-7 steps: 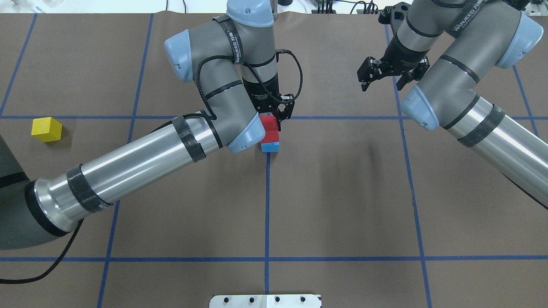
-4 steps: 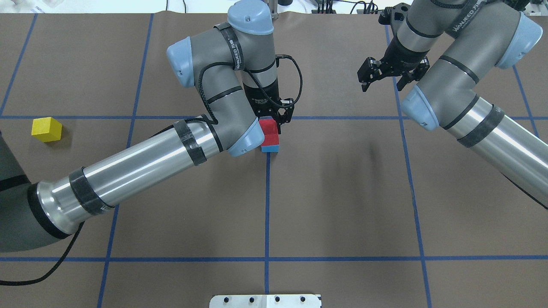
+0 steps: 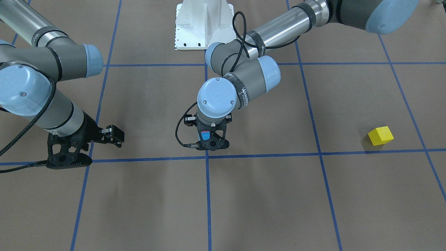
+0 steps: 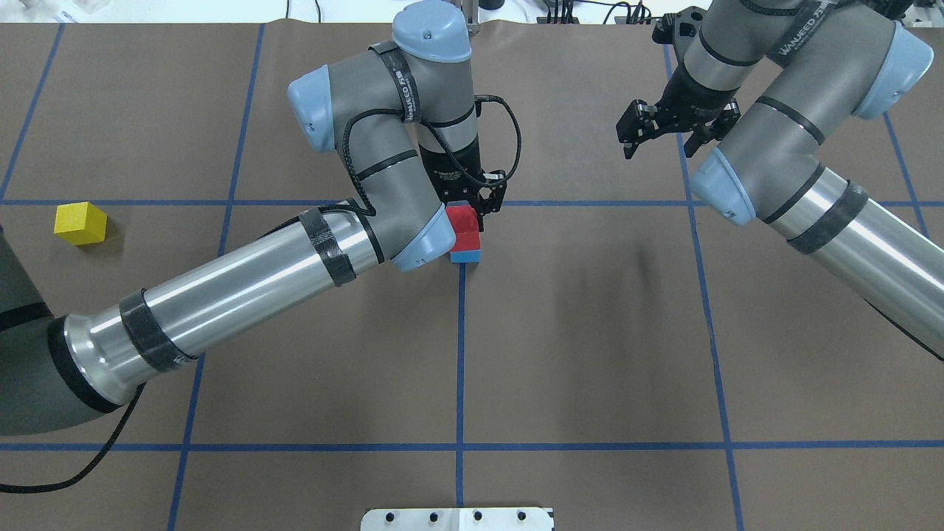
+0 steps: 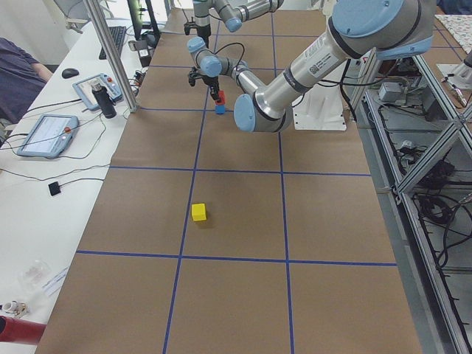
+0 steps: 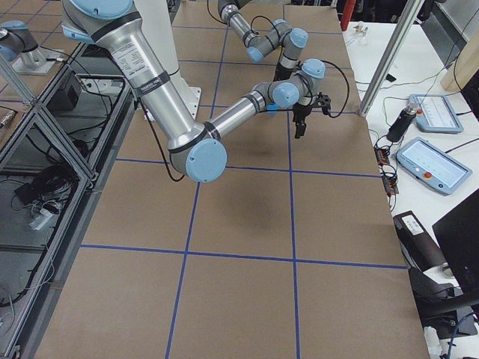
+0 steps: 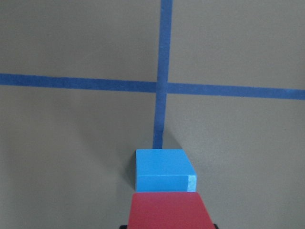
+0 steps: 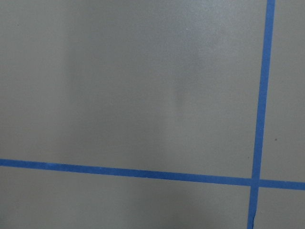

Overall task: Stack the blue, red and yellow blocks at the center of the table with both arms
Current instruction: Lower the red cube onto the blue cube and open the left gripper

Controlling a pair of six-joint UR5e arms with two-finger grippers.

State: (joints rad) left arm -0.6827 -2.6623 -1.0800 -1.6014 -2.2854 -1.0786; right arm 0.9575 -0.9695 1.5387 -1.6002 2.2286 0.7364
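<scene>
Far to the left of the blue block (image 4: 465,256), you'll see the yellow block (image 4: 80,223) sitting alone on the tabletop (image 4: 590,332). The blue block itself rests on a tape line (image 4: 460,354), just beside a crossing near the tabletop's middle. Over it, your left hand (image 4: 466,210) is clamped on the red block (image 4: 463,221), holding it just above the blue one; you cannot tell whether the two touch. Well to the right of the blue block, your right hand (image 4: 658,144) hovers above the tabletop with its fingers spread apart.
</scene>
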